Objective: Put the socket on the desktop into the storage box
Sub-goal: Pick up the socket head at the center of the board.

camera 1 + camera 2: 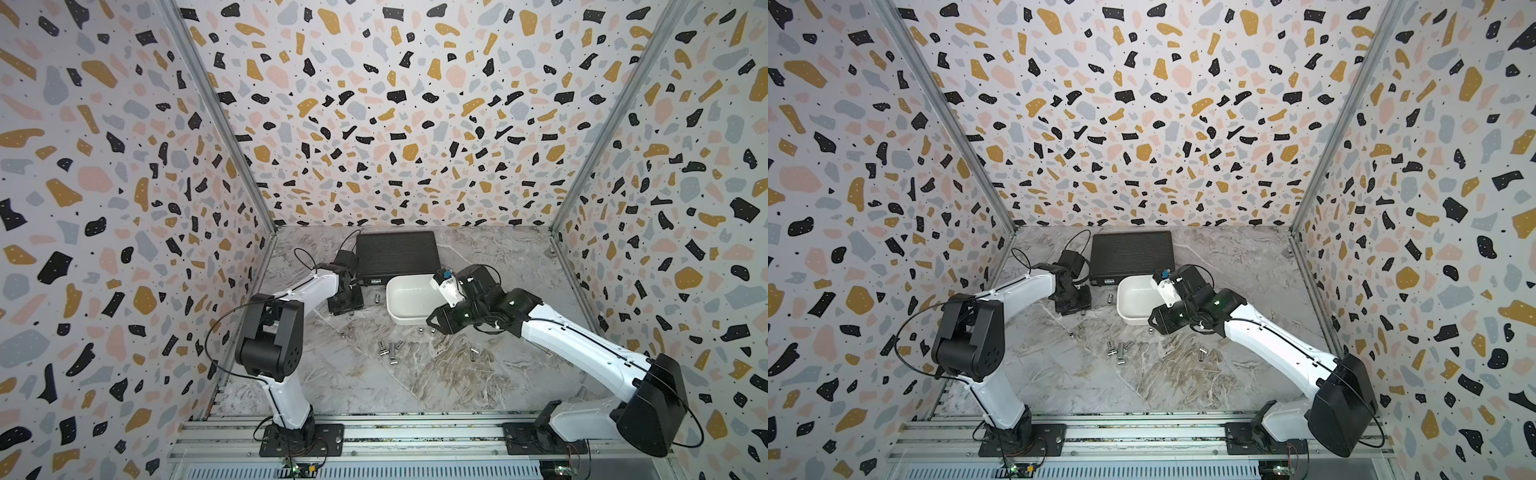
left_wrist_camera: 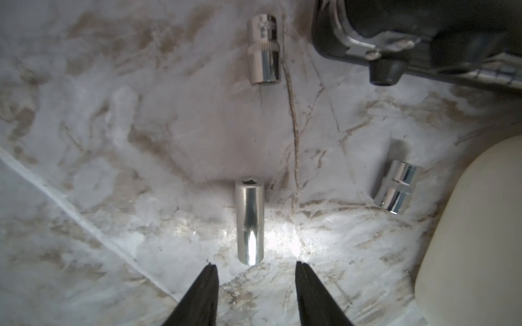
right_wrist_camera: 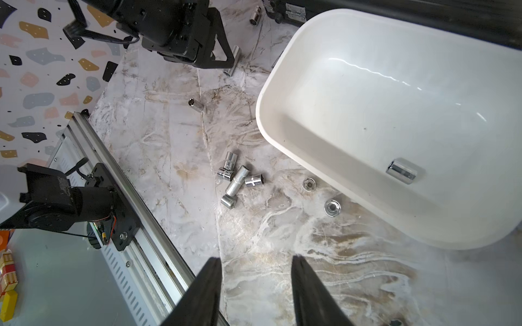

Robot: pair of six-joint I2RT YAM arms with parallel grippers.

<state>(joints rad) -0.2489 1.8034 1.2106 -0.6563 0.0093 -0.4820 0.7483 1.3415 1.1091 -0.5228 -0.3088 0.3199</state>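
Two arms, white link shells, black joint housings, thin black cables, black tapered jaws

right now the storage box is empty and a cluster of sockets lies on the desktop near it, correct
Not quite. The storage box is not empty: one chrome socket lies on its floor, as the right wrist view shows. The cluster of sockets does lie on the desktop near it.
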